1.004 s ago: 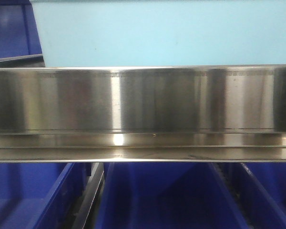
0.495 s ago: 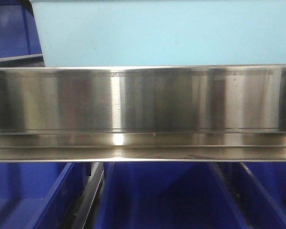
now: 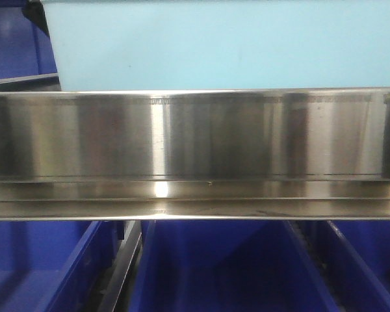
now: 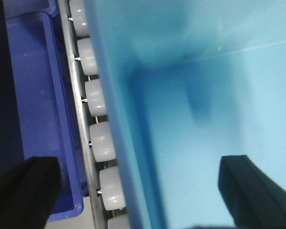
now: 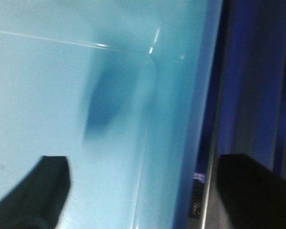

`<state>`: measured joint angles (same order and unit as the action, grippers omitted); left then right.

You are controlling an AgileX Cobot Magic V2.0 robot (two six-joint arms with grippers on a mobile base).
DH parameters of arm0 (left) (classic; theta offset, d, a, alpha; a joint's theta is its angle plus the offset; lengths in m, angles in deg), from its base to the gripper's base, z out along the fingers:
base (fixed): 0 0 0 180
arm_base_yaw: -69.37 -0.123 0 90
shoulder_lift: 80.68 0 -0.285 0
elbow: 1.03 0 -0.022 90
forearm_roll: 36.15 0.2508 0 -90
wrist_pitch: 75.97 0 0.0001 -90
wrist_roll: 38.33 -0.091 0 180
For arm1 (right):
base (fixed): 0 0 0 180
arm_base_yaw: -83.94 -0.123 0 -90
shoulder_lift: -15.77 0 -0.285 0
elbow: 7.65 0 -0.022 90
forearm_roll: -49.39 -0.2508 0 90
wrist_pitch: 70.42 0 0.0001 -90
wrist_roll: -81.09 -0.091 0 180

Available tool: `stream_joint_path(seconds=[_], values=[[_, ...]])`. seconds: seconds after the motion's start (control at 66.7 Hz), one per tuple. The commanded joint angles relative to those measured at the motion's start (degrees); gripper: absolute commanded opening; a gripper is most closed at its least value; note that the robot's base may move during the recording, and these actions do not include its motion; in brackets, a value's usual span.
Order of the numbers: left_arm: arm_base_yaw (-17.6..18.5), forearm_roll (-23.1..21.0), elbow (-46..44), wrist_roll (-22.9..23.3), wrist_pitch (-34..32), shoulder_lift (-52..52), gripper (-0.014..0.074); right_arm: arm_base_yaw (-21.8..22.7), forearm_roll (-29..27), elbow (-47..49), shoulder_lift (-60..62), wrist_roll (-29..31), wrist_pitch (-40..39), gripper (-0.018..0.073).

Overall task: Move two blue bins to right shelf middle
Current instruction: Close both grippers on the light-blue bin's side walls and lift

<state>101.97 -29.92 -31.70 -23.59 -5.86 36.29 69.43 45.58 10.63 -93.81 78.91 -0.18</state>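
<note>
Steel shelf rail (image 3: 195,136) and pale blue bin (image 3: 221,45) unmoved since earlier

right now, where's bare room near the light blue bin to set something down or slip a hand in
Free: the bare floor of the light blue bin, inside its walls, and the dark blue bin beside the white rollers, empty where visible. Crowded: the strip between both bins, filled by those rollers right beside the light bin's wall.
</note>
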Motion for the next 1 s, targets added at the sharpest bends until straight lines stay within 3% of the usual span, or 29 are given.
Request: stream_joint_path(seconds=[0.0,0.12,0.255,0.315,0.719,0.989], values=[[0.16,-1.06,-0.55,0.50,-0.15,-0.34,0.0420,0.24,0.14,-0.14,0.88,0.08,-0.27,0.0305],[0.16,-1.06,-0.55,0.50,-0.15,-0.34,0.0167,0.24,0.14,-0.14,1.95,0.08,-0.27,0.0064],[0.16,-1.18,-0.55,0.50,-0.15,-0.34,-0.0109,0.24,0.14,-0.14,2.67,0.08,-0.27,-0.0111],[0.16,-1.51,-0.55,0.50,-0.15,-0.34,-0.0110,0.24,0.14,-0.14,2.77,0.08,-0.27,-0.0167],[0.38,-2.10,-2.41,0.50,-0.15,-4.37,-0.0111,0.14,0.14,0.12,6.83,0.08,-0.27,-0.0165],[0.38,-1.89,-11.26,0.50,-0.15,-9.38,-0.0111,0.14,0.14,8.21,10.36,0.08,-0.84,-0.0165]])
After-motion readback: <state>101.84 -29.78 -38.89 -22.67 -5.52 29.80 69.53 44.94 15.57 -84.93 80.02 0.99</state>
